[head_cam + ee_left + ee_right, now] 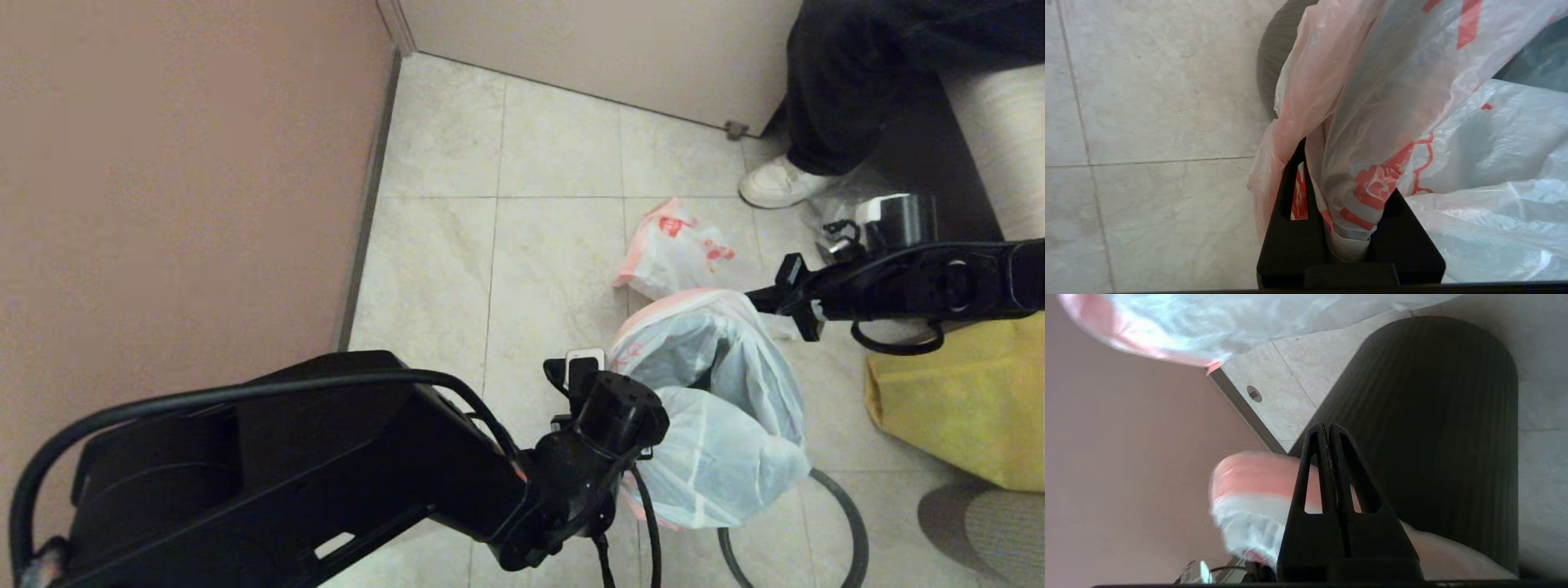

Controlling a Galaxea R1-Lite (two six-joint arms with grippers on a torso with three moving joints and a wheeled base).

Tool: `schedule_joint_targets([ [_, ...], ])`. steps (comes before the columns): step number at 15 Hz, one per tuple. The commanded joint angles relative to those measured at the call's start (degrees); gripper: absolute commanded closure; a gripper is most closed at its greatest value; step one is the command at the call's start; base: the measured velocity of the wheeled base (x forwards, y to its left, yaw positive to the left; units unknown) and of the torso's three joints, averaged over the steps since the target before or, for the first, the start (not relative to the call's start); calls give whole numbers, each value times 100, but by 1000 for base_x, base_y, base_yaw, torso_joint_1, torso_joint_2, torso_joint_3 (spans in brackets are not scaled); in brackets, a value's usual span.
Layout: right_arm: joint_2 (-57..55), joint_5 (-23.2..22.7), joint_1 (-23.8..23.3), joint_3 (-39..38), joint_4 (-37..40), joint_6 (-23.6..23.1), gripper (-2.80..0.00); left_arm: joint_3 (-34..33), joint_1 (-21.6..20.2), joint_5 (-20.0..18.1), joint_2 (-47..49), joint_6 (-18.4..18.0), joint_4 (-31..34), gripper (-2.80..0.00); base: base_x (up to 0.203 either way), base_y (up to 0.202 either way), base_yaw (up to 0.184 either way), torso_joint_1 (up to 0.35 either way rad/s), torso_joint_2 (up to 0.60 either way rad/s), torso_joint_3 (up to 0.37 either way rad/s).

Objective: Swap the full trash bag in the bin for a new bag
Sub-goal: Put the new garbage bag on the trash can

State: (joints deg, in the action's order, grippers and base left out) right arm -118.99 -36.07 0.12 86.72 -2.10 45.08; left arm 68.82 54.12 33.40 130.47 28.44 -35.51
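Pale marble-look floor tiles (555, 269) run up to a pinkish wall, and the bin (1437, 428) stands on them, apart from the new bag, at the lower right of the head view. That new bag, thin white with a pink border, is held up in the air beside the bin and billows toward the robot. Just beyond the new bag, away from the robot, the full trash bag (678, 249) lies on the floor, already out. The dark grey hoop (849, 514) lies on the tiles at the bin's left side, partly under the hanging plastic.

At the new bag's left side, the left gripper (1349, 228) has its jaws nearly together on a bunched fold of the new bag's printed edge, as the left wrist view shows. The right gripper (1329, 433) hovers at the bag's far right side with its fingers pressed flat together; it seems to pinch nothing, though pink-edged film blurs just behind it.

The step in hand looks like spreading the new bag's mouth in the air, before it goes to the bin. To do it well, the left grip should pull the border outward without tearing the thin film, while the right takes the opposite edge so the opening stretches evenly. Slack should go inside the bin before the hoop is fitted.
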Motion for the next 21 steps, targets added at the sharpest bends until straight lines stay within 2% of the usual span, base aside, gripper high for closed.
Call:
schedule_joint_targets([
  [1, 332, -31, 34, -11, 45, 148, 0, 40, -95, 9, 61, 16, -27, 0, 0, 0, 0, 0, 0, 0],
  [5, 1798, -34, -25, -740, 151, 292, 0, 336, -671, -66, 404, 30, -18, 0, 0, 0, 0, 0, 0, 0],
  [6, 2170, -33, -85, -1040, 160, 332, 0, 403, -800, -128, 462, 37, -11, -280, 0, 0, 0, 0, 0, 0],
  [9, 3037, -36, -246, -2018, 162, 429, 0, 438, -896, -181, 620, 39, -26, -280, 0, 0, 0, 0, 0, 0],
  [11, 3397, -34, -315, -2411, 162, 438, 0, 374, -940, -188, 394, 38, -23, -280, 0, 0, 0, 0, 0, 0],
  [14, 3785, -37, -345, -2777, 175, 449, 0, 85, -865, -360, -592, 23, 75, -280, 0, 0, 0, 0, 0, 0],
  [16, 3888, -32, -346, -2892, 195, 442, 0, -33, -706, -419, -1107, 21, 453, -280, 0, 0, 0, 0, 0, 0],
  [19, 3903, -31, -345, -2939, 316, 440, 0, -79, -501, -446, -1612, 21, 935, -280, 0, 0, 0, 0, 0, 0],
  [21, 3867, -31, -328, -2967, 300, 440, 0, -23, -595, -449, -1602, 28, 919, -280, 0, 0, 0, 0, 0, 0],
])
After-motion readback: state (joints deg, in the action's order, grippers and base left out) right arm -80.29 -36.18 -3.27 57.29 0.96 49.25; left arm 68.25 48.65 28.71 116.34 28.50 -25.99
